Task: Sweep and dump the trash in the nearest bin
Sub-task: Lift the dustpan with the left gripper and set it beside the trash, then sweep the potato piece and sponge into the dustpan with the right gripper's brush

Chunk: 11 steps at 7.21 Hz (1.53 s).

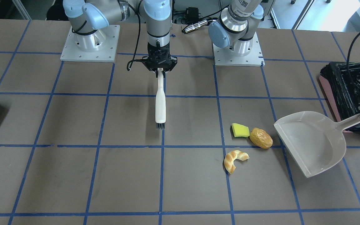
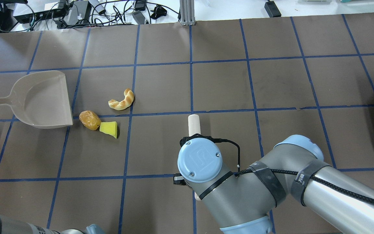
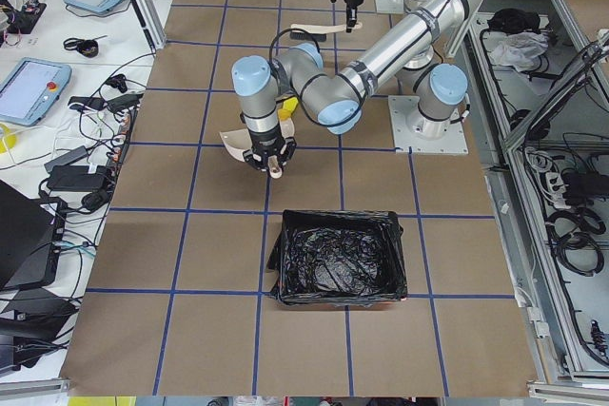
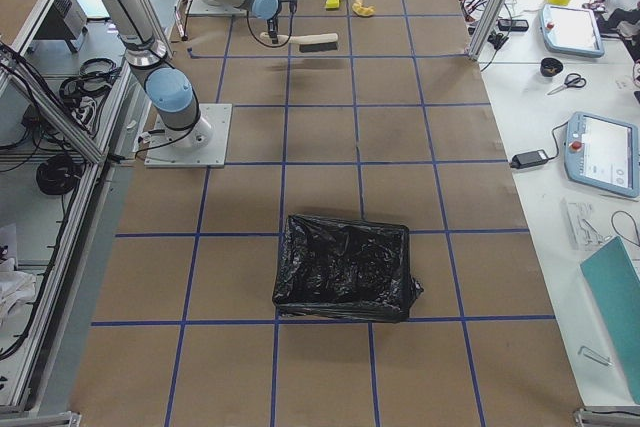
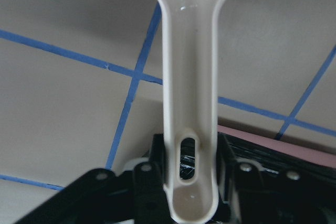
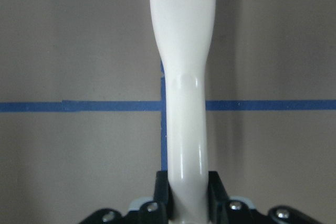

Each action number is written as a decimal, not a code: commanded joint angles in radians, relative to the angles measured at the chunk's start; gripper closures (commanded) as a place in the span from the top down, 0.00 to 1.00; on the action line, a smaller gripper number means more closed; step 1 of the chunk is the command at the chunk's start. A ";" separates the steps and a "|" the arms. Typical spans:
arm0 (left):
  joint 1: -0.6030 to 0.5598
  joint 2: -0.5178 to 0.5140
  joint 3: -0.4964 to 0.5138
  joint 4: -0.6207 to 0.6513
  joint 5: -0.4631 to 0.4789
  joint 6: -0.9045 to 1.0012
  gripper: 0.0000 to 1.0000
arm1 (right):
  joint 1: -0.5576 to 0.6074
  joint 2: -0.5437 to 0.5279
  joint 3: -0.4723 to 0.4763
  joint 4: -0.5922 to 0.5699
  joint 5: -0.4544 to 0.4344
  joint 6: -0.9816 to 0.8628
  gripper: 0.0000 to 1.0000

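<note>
Trash lies together on the table: a yellow-green wedge (image 1: 240,130) just beside a golden-brown potato-like piece (image 1: 261,137), and a curved croissant piece (image 1: 235,159) near them. The grey dustpan (image 1: 311,142) stands close to the potato piece with its open mouth turned to the trash. The left gripper (image 5: 190,182) is clamped on the dustpan handle, which reaches over the pink bin (image 1: 331,101) with the black bag. The right gripper (image 1: 160,72) is closed on the handle of a white brush (image 1: 160,103), whose bristle end points away from the robot, well apart from the trash.
</note>
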State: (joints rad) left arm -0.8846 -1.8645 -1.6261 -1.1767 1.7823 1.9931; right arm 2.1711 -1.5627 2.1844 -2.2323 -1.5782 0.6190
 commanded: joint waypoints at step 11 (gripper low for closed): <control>-0.053 -0.143 -0.008 0.078 0.058 0.210 0.00 | 0.261 0.556 -0.736 0.184 0.075 0.862 0.00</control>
State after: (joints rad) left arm -0.9344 -2.0049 -1.6348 -1.0983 1.8340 2.2043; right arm 2.3933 -1.0728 1.5429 -2.0871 -1.5101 1.3830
